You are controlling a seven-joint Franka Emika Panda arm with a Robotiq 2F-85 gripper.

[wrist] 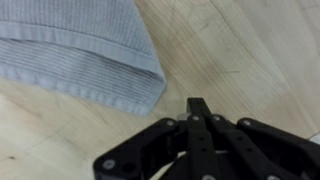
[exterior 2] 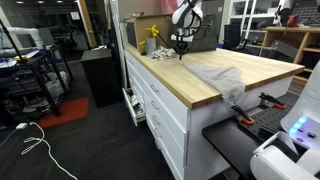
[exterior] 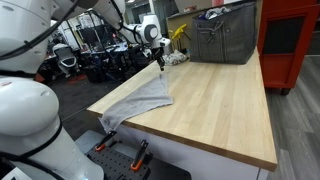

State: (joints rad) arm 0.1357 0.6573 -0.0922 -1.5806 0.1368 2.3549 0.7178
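A grey ribbed towel [wrist: 80, 45] lies on the wooden table [wrist: 240, 60], with its hemmed corner at the upper left of the wrist view. My gripper [wrist: 199, 105] is shut with nothing between its fingers and hovers just beside that corner, over bare wood. In both exterior views the gripper [exterior: 158, 62] [exterior 2: 181, 47] hangs above the far end of the towel [exterior: 140, 100] [exterior 2: 215, 75], whose other end droops over the table edge.
A grey fabric bin [exterior: 222, 40] stands at the back of the table [exterior: 220, 100], with a yellow object [exterior: 178, 35] beside it. A red cabinet [exterior: 290, 40] stands next to the table. Chairs and desks fill the room behind.
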